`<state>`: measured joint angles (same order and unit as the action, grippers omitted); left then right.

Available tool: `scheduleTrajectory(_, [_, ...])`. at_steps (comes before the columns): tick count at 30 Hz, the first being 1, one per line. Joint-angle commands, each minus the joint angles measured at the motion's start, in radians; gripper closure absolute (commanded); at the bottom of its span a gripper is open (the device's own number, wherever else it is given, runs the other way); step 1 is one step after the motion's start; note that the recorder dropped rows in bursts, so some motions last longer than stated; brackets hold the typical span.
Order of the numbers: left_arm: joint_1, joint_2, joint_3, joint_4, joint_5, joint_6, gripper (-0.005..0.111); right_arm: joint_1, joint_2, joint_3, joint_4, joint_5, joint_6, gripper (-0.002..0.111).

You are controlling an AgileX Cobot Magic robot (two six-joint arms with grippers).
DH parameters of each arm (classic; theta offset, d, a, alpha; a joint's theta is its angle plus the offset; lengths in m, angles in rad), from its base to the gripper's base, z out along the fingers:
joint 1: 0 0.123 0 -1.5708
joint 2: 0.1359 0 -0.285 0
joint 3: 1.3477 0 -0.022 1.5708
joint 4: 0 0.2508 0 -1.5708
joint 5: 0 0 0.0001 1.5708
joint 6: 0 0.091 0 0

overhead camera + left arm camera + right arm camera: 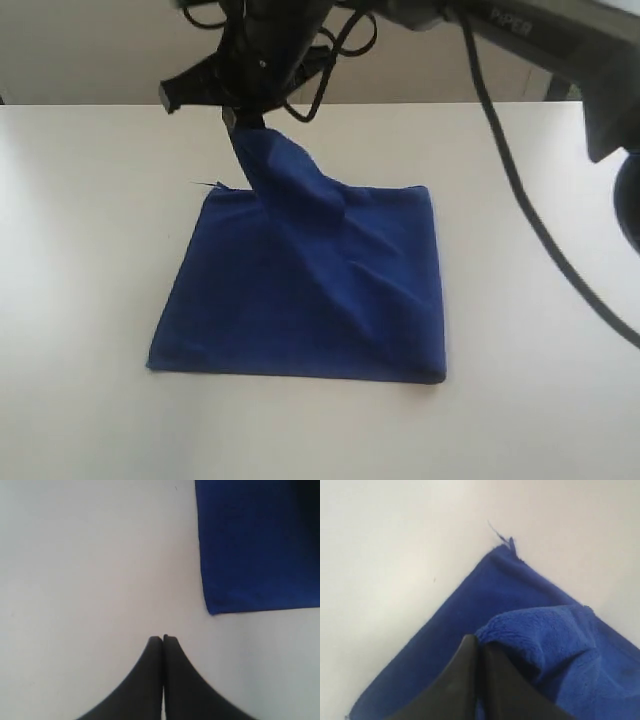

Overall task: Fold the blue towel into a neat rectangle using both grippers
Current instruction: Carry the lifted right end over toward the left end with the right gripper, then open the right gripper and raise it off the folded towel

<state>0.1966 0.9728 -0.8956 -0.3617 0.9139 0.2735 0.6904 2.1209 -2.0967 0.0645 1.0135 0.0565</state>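
Observation:
The blue towel [300,290] lies folded on the white table [80,250] as a rough square. My right gripper [240,122] reaches across from the right and is shut on a fold of the towel's upper layer near the far left corner, pulling it up into a peak. In the right wrist view the fuzzy cloth [560,645] bunches beside the right gripper [479,642], below the corner with the loose thread [500,532]. My left gripper [163,639] is shut and holds nothing, hovering over bare table a short way from a towel corner [212,611].
The right arm's black body and a hanging cable [520,190] cross the upper right of the exterior view, above the table. White table surface surrounds the towel on all sides.

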Motion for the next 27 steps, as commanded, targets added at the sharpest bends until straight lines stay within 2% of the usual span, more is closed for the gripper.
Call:
scheduleTrajectory(1, [0.004,-0.007,-0.005,-0.012,-0.002,0.003,0.107,0.020,0.041,-0.010,0.016,-0.002,-0.003,0.108])
scheduleTrajectory(9, [0.004,-0.007,-0.005,-0.012,-0.009,0.003,0.107,0.079,0.277,-0.010,0.097,-0.133,-0.012,0.108])
scheduleTrajectory(13, [0.004,-0.007,-0.005,-0.012,-0.009,0.003,0.107,0.082,0.313,-0.010,0.097,-0.160,-0.016,0.106])
scheduleTrajectory(15, [0.004,-0.007,-0.005,-0.012,-0.009,0.003,0.107,0.082,0.313,-0.010,0.097,-0.168,-0.016,0.098])
scheduleTrajectory(17, [0.004,-0.007,-0.005,-0.012,-0.009,0.003,0.107,0.082,0.300,-0.014,0.097,-0.170,-0.016,0.081])
scheduleTrajectory(19, [0.004,-0.007,-0.005,-0.012,-0.009,0.003,0.107,0.080,0.256,-0.029,0.090,-0.142,-0.016,0.070])
scheduleTrajectory(24, [0.004,-0.007,-0.005,-0.012,-0.009,0.003,0.107,0.017,0.159,-0.033,0.066,-0.033,-0.003,0.069])
scheduleTrajectory(27, [0.004,-0.007,-0.005,-0.012,-0.009,0.003,0.107,-0.079,0.144,-0.033,0.046,0.075,-0.078,0.082])
